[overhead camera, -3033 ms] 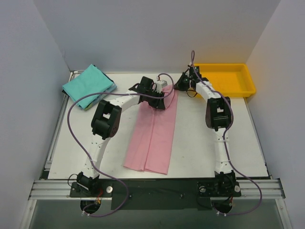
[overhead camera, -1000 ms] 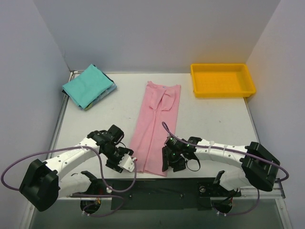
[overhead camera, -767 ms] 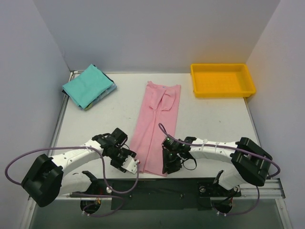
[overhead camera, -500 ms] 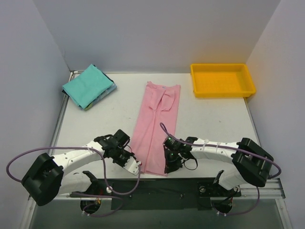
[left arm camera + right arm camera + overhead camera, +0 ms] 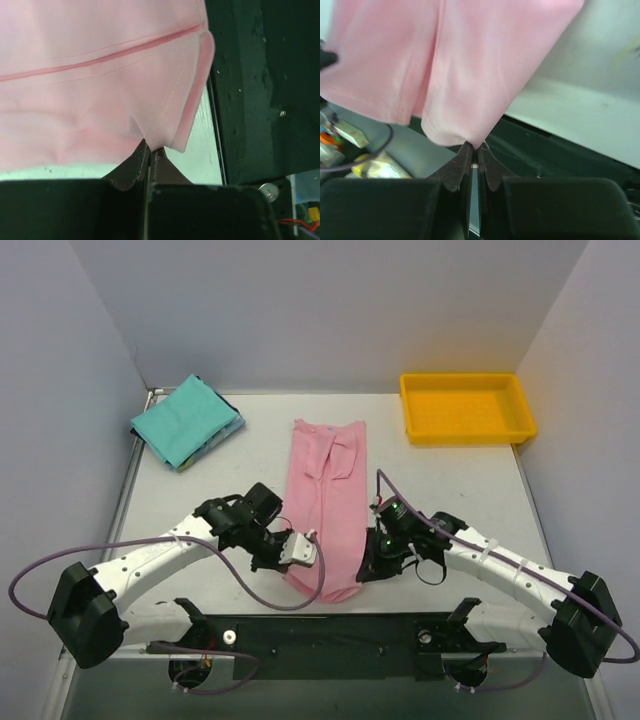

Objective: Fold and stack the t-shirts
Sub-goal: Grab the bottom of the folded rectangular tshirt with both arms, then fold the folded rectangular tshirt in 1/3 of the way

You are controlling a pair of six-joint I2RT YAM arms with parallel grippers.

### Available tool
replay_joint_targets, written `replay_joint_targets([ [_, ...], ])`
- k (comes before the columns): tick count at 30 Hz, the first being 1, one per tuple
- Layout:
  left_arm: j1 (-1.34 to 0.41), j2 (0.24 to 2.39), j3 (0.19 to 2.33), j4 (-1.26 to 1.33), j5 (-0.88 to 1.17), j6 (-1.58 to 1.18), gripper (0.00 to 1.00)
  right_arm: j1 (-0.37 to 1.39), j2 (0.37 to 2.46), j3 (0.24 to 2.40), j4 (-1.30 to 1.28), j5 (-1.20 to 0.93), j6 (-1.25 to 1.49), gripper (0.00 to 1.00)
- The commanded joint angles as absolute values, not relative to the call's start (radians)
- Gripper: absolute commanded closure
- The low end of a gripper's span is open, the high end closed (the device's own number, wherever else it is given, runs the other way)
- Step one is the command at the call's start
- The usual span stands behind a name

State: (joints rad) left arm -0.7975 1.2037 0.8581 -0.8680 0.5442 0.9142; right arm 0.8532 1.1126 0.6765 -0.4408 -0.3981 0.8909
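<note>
A long light pink t-shirt (image 5: pixel 328 495) lies folded lengthwise down the middle of the table, its near end lifted. My left gripper (image 5: pixel 303 552) is shut on the near left hem of this pink t-shirt (image 5: pixel 100 75), and my right gripper (image 5: pixel 366 562) is shut on its near right corner. In the right wrist view the pink t-shirt (image 5: pixel 465 65) hangs bunched from the shut jaws above the table's front edge. A folded teal-green t-shirt (image 5: pixel 184 418) rests at the back left on a blue one (image 5: pixel 222 436) whose edge alone shows.
A yellow plastic tray (image 5: pixel 468 408) stands at the back right. White walls close in the table on three sides. The black front rail (image 5: pixel 330 630) with the arm bases runs along the near edge, and purple cables loop beside both arms.
Both grippers have shut on the near end of the pink t-shirt and lifted it. The shirt's far end has shifted left.
</note>
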Motion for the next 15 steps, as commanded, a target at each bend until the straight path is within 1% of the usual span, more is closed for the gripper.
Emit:
replay_joint_targets([
  [1,-0.703,1.287,0.971,-0.861,0.604,0.721,1.0,0.68,1.175,0.799,-0.535,-0.491,0.722,1.0],
  [4,-0.597,1.391,1.108,-0.848,0.627,0.645,1.0,0.548,1.312,0.911,-0.54,-0.547,0.629,1.0],
  [7,-0.534,1.561,1.244,-0.864,0.62,0.591,1.0,0.47,1.474,1.024,-0.545,-0.574,0.533,1.0],
  [10,-0.465,1.714,1.382,-0.882,0.63,0.566,1.0,0.391,1.589,1.152,-0.548,-0.607,0.482,1.0],
  [15,-0.387,1.848,1.468,-0.838,0.627,0.551,1.0,0.325,1.765,1.29,-0.572,-0.638,0.437,1.0],
])
